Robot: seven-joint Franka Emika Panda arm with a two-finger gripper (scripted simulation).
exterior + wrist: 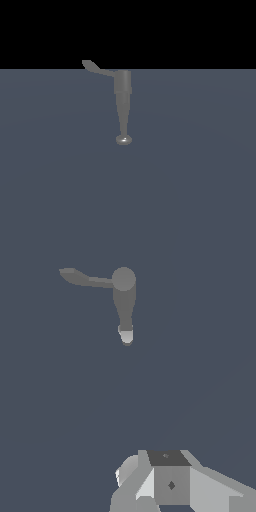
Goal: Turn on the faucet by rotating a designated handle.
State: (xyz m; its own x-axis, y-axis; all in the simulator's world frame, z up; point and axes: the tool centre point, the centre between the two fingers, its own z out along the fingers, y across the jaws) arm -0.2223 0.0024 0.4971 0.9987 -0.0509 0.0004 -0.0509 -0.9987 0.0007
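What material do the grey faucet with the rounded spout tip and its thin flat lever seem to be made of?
The grey faucet looks like metal: its rounded spout tip shows a bright highlight. The thin flat handle is the same grey but duller, probably matte metal; a render leaves this uncertain.

Gripper (170, 483) well apart from faucet (124, 301), handle (82, 278).

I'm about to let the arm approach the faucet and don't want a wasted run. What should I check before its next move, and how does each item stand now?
1. Handle in view and unobstructed: ok.
2. Handle told apart from the spout: ok; it juts toward the exterior view's left, the spout runs toward the camera.
3. Gripper clear of the faucet: ok, well apart.
4. Gripper open enough for the lever: cannot tell; fingertips are out of frame.
5. Arm visible in the exterior view: not ok.
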